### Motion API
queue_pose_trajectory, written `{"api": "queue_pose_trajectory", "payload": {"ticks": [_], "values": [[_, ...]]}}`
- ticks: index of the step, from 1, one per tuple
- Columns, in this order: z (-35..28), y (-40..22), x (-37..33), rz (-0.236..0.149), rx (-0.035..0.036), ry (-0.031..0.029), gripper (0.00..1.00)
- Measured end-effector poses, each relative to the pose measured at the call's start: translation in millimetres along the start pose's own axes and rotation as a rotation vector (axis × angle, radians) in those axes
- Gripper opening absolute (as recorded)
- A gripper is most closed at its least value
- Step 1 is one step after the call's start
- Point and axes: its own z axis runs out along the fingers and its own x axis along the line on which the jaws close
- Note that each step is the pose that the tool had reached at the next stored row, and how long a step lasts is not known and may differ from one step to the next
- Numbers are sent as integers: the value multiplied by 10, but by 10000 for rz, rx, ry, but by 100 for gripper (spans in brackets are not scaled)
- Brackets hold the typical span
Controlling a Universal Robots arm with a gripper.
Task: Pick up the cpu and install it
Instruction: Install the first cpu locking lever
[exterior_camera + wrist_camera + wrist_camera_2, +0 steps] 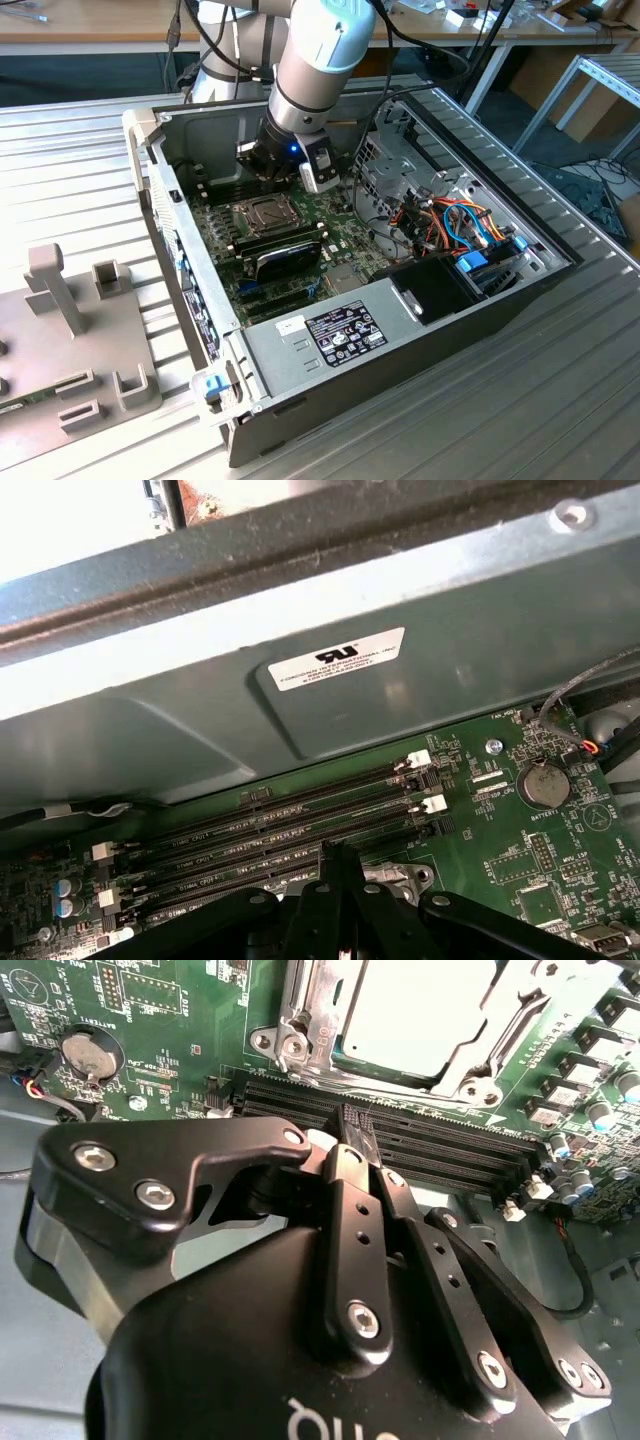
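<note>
- Inside the open computer case (150, 190), the motherboard (225, 245) lies flat, memory slots (280, 830) beside the socket (262, 212).
- The cpu (415, 1015) sits in that socket already, under its metal frame.
- The gripper (350, 1145) hangs over the memory slots, fingers pressed together, grasping nothing.
- My worry: dropping lower, those fingertips could scrape the slots.

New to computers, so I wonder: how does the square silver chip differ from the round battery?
The chip is square and bigger; the battery is round and smaller. The chip lies within a metal frame; the battery sits in a dark ring. Both are flat and silvery.
</note>
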Motion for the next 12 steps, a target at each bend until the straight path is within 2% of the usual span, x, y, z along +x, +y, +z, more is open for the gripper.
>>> {"api": "queue_pose_trajectory", "payload": {"ticks": [4, 7, 12], "values": [[-1, 0, 0, 0, 2, 0, 11], [-63, 18, 5, 0, 8, -2, 11], [-131, 38, 10, 0, 8, -2, 11]]}}
